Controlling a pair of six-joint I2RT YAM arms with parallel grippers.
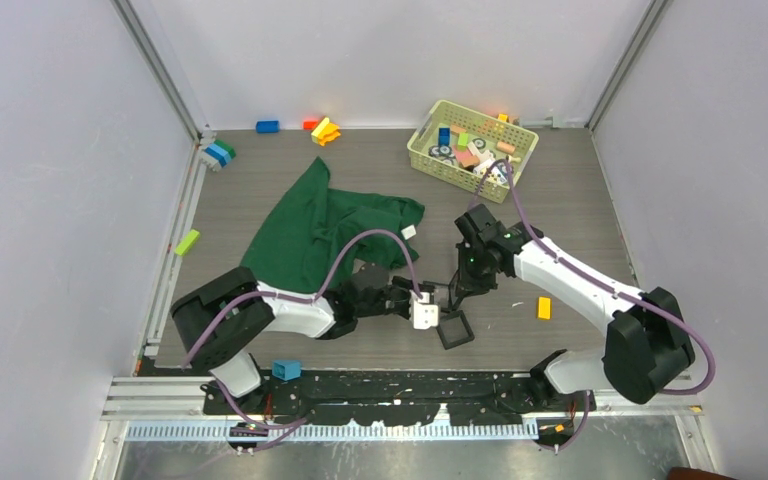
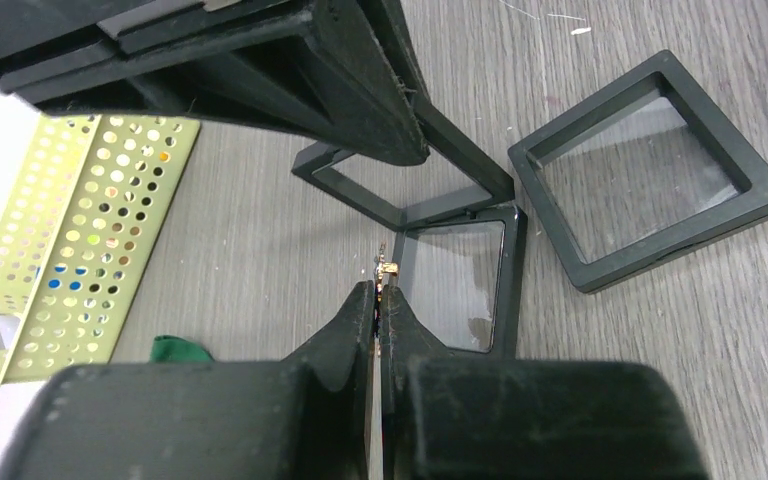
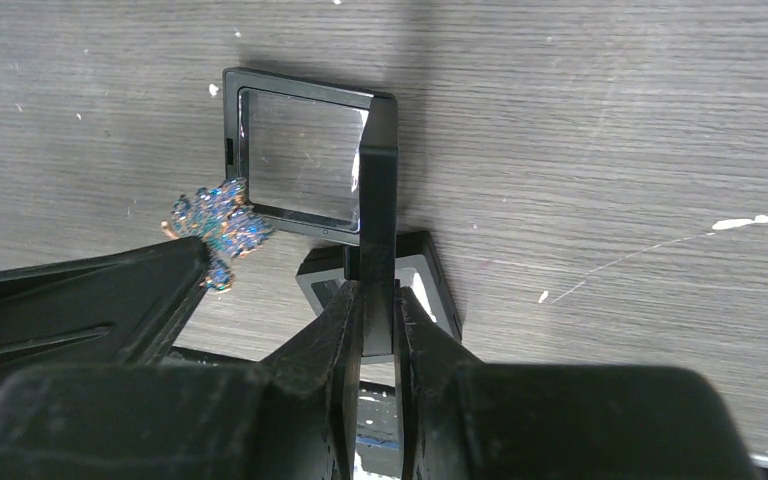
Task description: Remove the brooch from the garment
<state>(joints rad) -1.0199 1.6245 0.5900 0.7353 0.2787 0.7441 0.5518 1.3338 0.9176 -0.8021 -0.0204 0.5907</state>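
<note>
Holding brooch [image 3: 215, 225] pinched in my left hand [image 2: 380, 295], off the garment [image 1: 310, 225]; right hand [image 3: 378, 295] clamps case lid [image 3: 377, 170] upright to receive it.

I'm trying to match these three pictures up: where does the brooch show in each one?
Top view: too small to make out.
Left wrist: the brooch is just below centre, edge-on, pinched in the left hand.
Right wrist: left of centre, sparkling blue.
Shared landmark: the clear-windowed black frame right beside it, in both wrist views.
</note>
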